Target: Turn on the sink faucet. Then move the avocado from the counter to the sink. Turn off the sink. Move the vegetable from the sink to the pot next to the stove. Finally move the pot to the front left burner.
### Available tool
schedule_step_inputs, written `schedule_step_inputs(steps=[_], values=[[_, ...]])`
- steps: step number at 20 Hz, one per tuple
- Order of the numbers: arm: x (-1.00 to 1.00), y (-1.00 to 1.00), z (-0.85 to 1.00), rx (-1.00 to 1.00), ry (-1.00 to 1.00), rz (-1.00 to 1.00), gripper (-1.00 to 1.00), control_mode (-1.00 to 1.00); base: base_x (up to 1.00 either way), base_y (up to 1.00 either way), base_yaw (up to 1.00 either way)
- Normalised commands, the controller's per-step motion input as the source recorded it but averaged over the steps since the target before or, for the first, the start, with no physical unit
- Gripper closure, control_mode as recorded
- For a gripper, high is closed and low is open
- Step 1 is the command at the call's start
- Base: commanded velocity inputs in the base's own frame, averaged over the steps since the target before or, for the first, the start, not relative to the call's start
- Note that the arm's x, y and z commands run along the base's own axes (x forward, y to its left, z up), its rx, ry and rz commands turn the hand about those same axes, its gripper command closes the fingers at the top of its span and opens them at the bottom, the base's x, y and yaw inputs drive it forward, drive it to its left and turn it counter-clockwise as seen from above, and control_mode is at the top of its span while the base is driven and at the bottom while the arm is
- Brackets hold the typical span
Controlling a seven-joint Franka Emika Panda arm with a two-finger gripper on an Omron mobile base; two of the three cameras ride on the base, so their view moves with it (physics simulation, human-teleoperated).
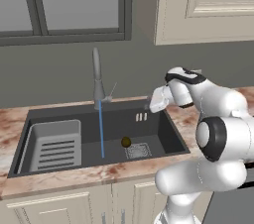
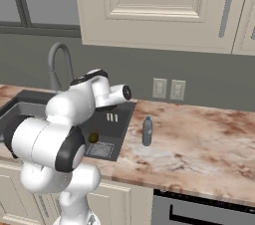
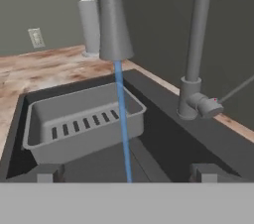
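Avocado (image 1: 126,141) sat in the sink (image 1: 163,136), faucet (image 1: 97,82) was running. Shut-off, pot and burner steps remained. Fingers (image 3: 126,172) were fully spread, empty.

1. A grey wall (image 1: 69,77) runs behind the worktop.
2. A dark-framed window (image 1: 64,5) sits above it, at the left.
3. Cream panelled upper cabinets (image 2: 159,7) hang at the right.
4. Two pale wall outlets (image 2: 168,89) sit side by side.
5. Cream base cabinet doors (image 1: 74,205) stand below.
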Motion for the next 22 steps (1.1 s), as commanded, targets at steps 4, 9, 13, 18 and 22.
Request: schedule_step_inputs(steps=[4, 9, 13, 18, 22], values=[[0.24, 0.12, 0.10, 0.00, -0.02, 0.03, -1.00, -1.00, 0.00, 0.00, 0.00], [0.21, 0.17, 0.12, 0.00, 0.00, 0.00, -1.00, -1.00, 0.00, 0.00, 0.00], [0.20, 0.18, 0.04, 0.02, 0.00, 0.00, -1.00, -1.00, 0.00, 0.00, 0.00], [0.16, 0.20, 0.01, 0.03, 0.00, 0.00, -1.00, -1.00, 0.00, 0.00, 0.00], [0.15, 0.16, 0.00, 0.03, -0.02, 0.00, -1.00, -1.00, 0.00, 0.00, 0.00]])
